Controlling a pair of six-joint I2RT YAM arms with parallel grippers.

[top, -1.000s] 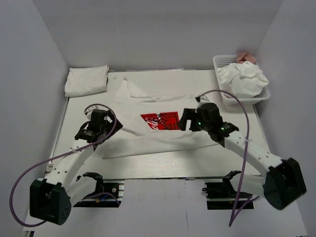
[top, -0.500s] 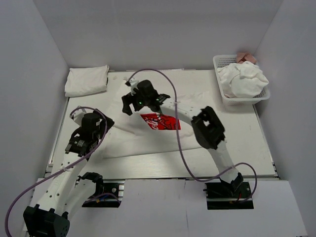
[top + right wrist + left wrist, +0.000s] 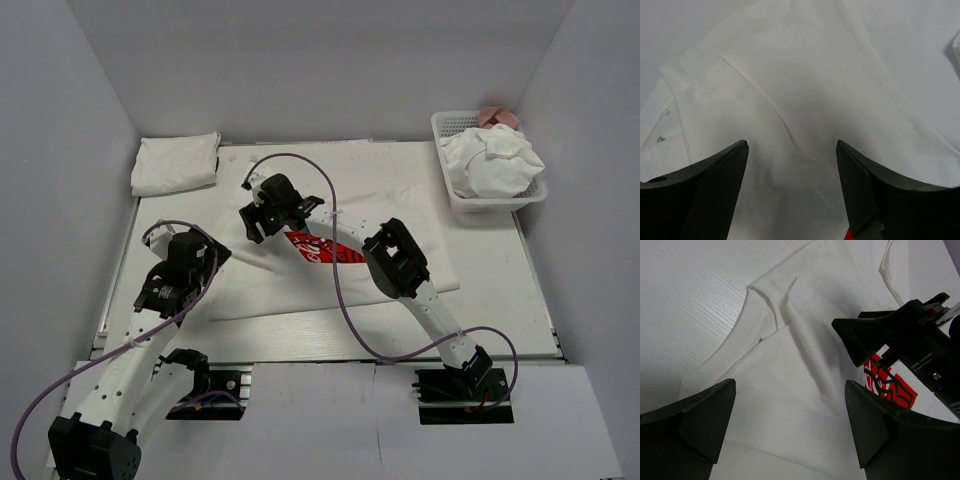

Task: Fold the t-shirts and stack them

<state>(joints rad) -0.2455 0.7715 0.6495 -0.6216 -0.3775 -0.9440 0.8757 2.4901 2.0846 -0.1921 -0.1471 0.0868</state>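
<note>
Item 1, printed t-shirt (image 3: 280,280): white, short-sleeved, spread with folds and creases on the table (image 3: 500,310), lying beneath both claws. Red print (image 3: 325,248) with white script faces up, just beside the right claw, on the side toward that arm's elbow.

Item 2, right claw (image 3: 792,185): reaches across the shirt, with its jaws parted and nothing between them. A raised crease of white cloth runs below the gap. Whether the fingertips (image 3: 715,185) touch the cloth cannot be told.

Item 3, left claw (image 3: 790,435): jaws spread wide and empty, poised over the shirt's left portion. A curved ribbed edge (image 3: 742,327) of the shirt lies ahead of it and to its left. The right claw stands ahead and to its right, near but apart.

Item 4, folded t-shirt (image 3: 176,163): a flat white rectangle at the table's far left corner, beyond the left claw and well apart from it.

Item 5, crumpled t-shirts (image 3: 495,160): a white heap inside the basket (image 3: 440,125), well apart from the right claw, far off on that arm's own side.

Item 6, purple cable (image 3: 300,160): arches over the right arm behind its claw.
</note>
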